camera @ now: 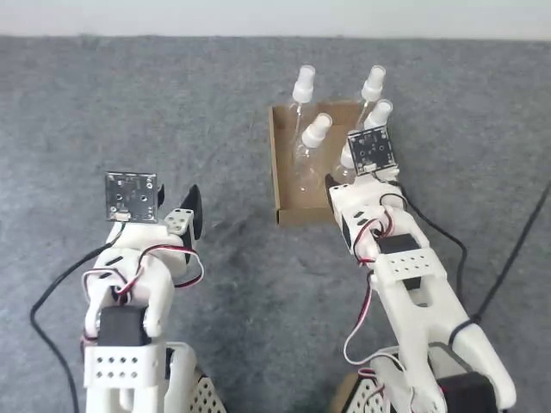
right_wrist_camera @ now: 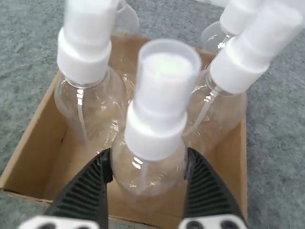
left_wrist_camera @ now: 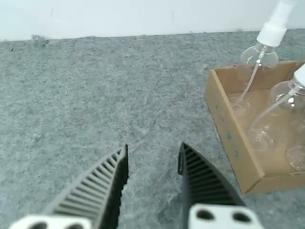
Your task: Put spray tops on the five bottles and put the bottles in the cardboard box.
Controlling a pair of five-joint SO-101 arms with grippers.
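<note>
- Grey carpet [camera: 172, 103]: lay beneath both grippers.
- Cardboard box [camera: 275, 163]: sat open side up directly under the right gripper [right_wrist_camera: 147, 160], and well apart from the left gripper [left_wrist_camera: 153, 148], off to its right.
- Bottles [camera: 303, 159]: stood upright inside the box, long axes vertical, white spray tops [camera: 317, 129] pointing up.
- Gripped bottle [right_wrist_camera: 147, 174]: stood upright between the right gripper's fingers [right_wrist_camera: 97, 186], with the others ahead of it and beside it.
- Right gripper: pinched the gripped bottle's body below its top, one finger against each side.
- Left gripper: jaws spread, holding nothing, above bare carpet.
</note>
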